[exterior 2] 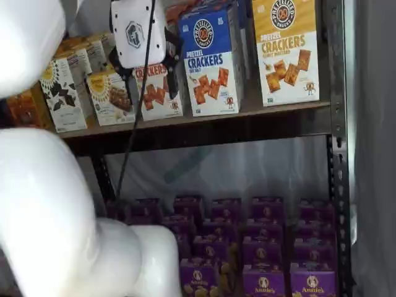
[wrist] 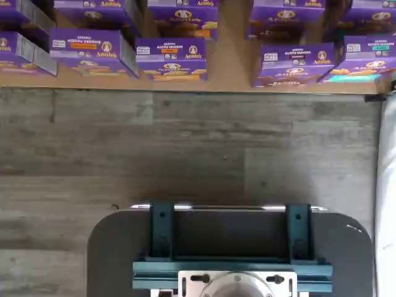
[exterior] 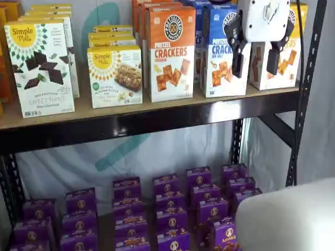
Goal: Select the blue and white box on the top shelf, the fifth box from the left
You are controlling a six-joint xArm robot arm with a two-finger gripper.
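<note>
Claw (exterior: 256, 61) hangs spread, empty, before the blue and white box (exterior: 224, 52) on the top shelf (exterior: 157, 117).

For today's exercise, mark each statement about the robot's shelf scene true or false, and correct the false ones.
1. The blue and white box stands upright on the top shelf. True.
2. The gripper is closed on that box. False: its fingers hang open in front of the shelf, holding nothing.
3. An orange-topped crackers box stands beside the blue and white one. True.
4. The lower level holds green boxes. False: the purple boxes fill it.
5. A yellow-topped crackers box stands on the blue and white box's other side. True.
</note>
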